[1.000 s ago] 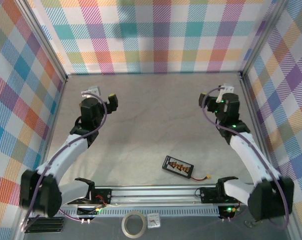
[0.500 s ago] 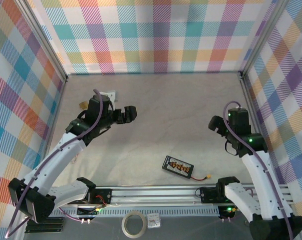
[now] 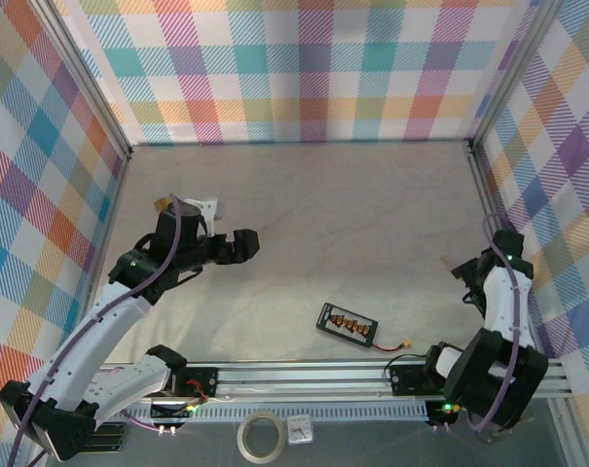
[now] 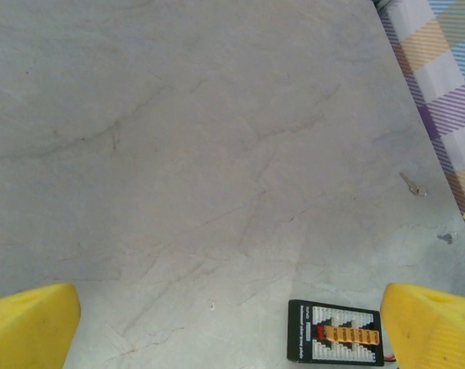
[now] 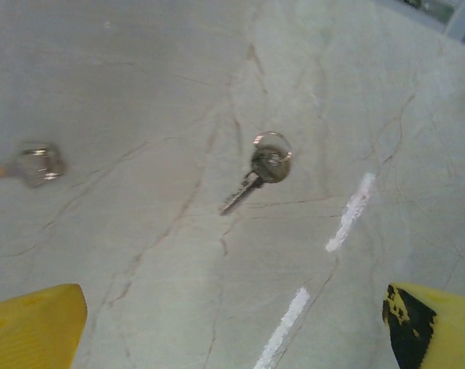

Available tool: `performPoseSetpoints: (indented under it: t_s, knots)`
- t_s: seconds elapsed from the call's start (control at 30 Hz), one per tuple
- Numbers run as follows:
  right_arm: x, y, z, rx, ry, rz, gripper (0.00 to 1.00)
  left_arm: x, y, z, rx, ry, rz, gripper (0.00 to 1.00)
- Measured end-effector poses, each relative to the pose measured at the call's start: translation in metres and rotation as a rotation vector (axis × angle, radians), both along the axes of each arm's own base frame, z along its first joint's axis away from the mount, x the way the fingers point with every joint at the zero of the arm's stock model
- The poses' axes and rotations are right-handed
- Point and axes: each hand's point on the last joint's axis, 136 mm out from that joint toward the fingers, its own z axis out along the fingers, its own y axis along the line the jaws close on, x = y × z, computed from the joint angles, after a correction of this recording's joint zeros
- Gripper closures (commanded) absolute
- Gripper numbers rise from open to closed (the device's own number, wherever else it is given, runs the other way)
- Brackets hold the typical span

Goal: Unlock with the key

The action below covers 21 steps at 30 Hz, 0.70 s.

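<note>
A small silver key (image 5: 263, 171) on a ring lies flat on the pale marble table (image 5: 140, 77), ahead of my right gripper (image 5: 236, 327). That gripper is open, its yellow fingertips (image 5: 36, 327) wide apart above bare table and holding nothing. The key (image 3: 443, 260) lies near the right wall, just left of the right gripper (image 3: 467, 282). The key (image 4: 411, 183) also shows far off in the left wrist view. My left gripper (image 4: 232, 330) is open and empty over the table's left-middle (image 3: 240, 245). A small brass thing (image 3: 163, 202), perhaps the lock, sits at the back left.
A black board (image 3: 347, 324) with yellow connectors and a red lead lies near the front rail; in the left wrist view the board (image 4: 336, 342) shows beside my left gripper's right finger. A blurred small metal piece (image 5: 36, 163) lies left of the key. Plaid walls enclose three sides.
The right arm has folded back toward the near right and now hovers by the key. The left gripper has drawn slightly nearer. Both grippers stay open.
</note>
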Motion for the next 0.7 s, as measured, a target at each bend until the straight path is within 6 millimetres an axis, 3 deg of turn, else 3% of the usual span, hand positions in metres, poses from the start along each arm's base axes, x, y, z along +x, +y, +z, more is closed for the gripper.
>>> performPoseSetpoints:
  t_s: [0.37, 0.7]
  knots:
    - [0.006, -0.024, -0.022, -0.001, 0.028, -0.049, 0.28, -0.007, 0.003, 0.005, -0.015, -0.003, 0.006, 0.0]
    - [0.004, -0.04, -0.034, -0.041, 0.092, -0.068, 0.34, -0.009, 0.004, 0.002, -0.009, 0.008, 0.006, 0.0]
